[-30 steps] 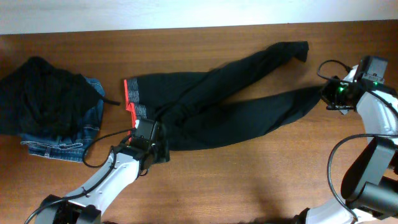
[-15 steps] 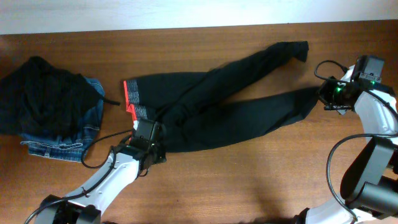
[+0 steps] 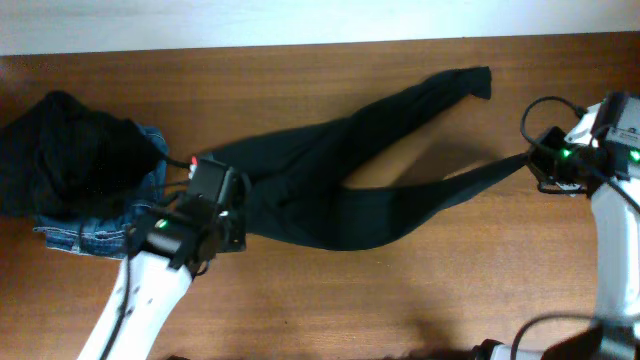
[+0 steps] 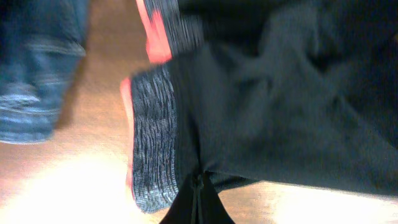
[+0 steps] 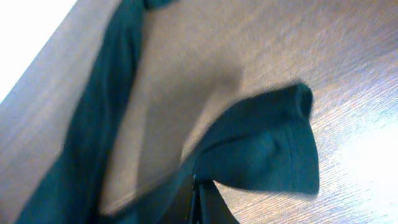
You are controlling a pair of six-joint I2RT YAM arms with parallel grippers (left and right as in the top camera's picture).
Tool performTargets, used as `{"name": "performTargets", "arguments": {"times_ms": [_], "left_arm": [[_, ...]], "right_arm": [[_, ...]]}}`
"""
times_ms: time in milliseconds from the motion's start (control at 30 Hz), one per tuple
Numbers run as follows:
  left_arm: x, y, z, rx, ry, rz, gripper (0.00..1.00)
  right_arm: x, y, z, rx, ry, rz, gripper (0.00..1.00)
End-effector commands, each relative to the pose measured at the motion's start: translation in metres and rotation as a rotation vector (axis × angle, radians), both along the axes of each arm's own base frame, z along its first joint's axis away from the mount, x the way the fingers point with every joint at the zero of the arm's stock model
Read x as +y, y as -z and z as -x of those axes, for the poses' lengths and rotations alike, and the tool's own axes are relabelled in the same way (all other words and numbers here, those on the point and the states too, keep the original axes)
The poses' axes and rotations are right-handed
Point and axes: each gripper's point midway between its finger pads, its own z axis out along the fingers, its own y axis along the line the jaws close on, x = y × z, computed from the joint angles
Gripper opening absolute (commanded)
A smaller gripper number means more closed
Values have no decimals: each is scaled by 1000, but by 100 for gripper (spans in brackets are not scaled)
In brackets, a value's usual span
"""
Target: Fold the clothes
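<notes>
Black leggings [image 3: 300,180] lie spread across the brown wooden counter [image 3: 350,300], waist end to the left and legs running to the right. Left claw [image 4: 198,199]: fingers pressed together with almost no gap, pinching the fabric at the lower edge of the waist, just beside the grey-and-red waistband [image 4: 152,143]. In the overhead view the left wrist covers most of that band, and only a sliver of red shows at its upper-left corner. The upper leg [image 3: 420,100] lies flat, angled toward the far right, with its cuff near the back edge of the counter. The lower leg [image 3: 440,195] stretches to the right in a taut line and casts a shadow on the wood beneath it. Right claw [image 5: 198,199]: closed on the end of that lower leg, the cuff folding over and hanging beside the fingers, clear of the counter. At the left end sit blue denim jeans [image 3: 100,235] with a bunched black garment [image 3: 70,150] heaped on them. The jeans lie just beside the waist end of the leggings; whether they touch cannot be told.
</notes>
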Motion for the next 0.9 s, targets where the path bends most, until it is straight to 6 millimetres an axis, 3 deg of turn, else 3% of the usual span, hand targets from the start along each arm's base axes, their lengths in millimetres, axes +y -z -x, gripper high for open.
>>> {"name": "performTargets", "arguments": {"times_ms": [0, 233, 433, 567, 667, 867], "left_arm": [[21, -22, -3, -84, -29, -97, 0], [45, -22, -32, -149, -119, -188, 0], [45, -5, -80, -182, -72, -199, 0], [42, 21, -105, -164, -52, -220, 0], [47, 57, -123, -114, -70, -232, 0], [64, 87, -130, -60, -113, -235, 0]], "right_arm": [[7, -21, -2, -57, -16, 40, 4], [21, -30, -47, -184, -84, 79, 4], [20, 1, -96, -223, -75, 53, 4], [28, 26, -134, -287, -137, 4, 4], [33, 53, -165, -345, -165, -40, 4], [38, 59, -194, -459, -190, -79, 4]]}}
